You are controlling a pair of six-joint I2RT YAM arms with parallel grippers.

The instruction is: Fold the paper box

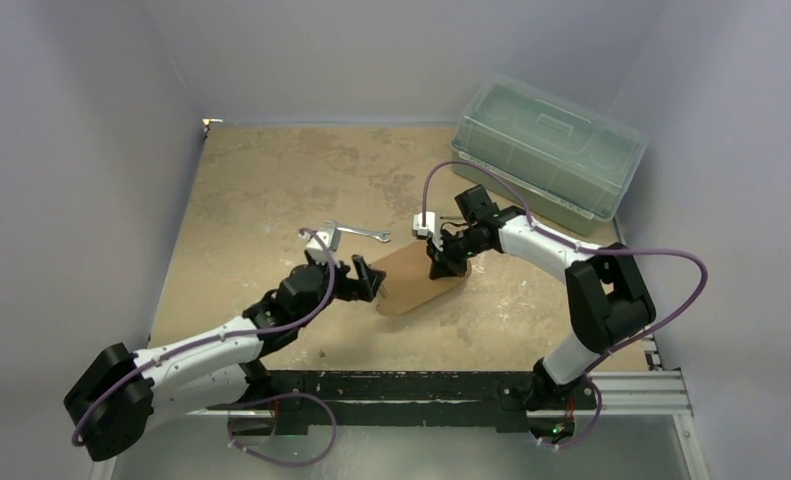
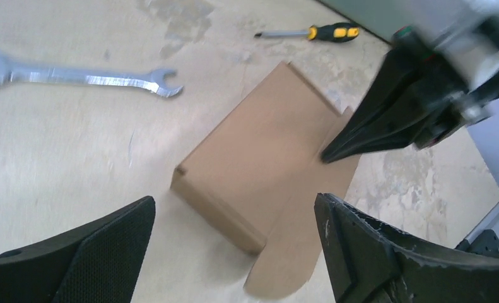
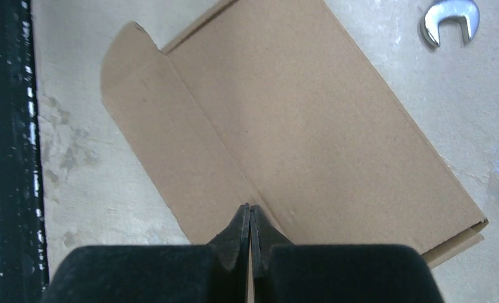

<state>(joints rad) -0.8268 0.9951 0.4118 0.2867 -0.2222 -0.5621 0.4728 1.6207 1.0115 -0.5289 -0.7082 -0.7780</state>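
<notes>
- Brown cardboard paper box (image 1: 413, 285) lies flat on the mottled tan table (image 1: 271, 190), about mid-table, between the two grippers
- From the left wrist view I see it folded into a shallow rectangular body, with one rounded flap spread flat on the table along its right side
- Left gripper (image 2: 234, 214): jaws wide apart, holding nothing. Its black fingers (image 2: 108, 252) sit to either side of the box's near end in that view, and I can't tell that they touch it
- From the top view the left gripper is just beside the box's left end
- Right gripper (image 3: 250, 211): jaws fully closed, only a hairline between the pads. The tips point down onto the cardboard at the crease where the rounded flap joins the main panel
- I see no cardboard caught between those pads; the tips look to be resting on the surface
- Silver open-ended wrench (image 1: 357, 233) lies on the table beyond the box, apart from it
- Yellow-and-black-handled screwdriver (image 2: 316, 31) lies further out, past the box's far corner, and shows clearly only in the left wrist view
- Large translucent green-tinted plastic bin (image 1: 546, 155), lid on, sits at the far right corner, well apart from the box
</notes>
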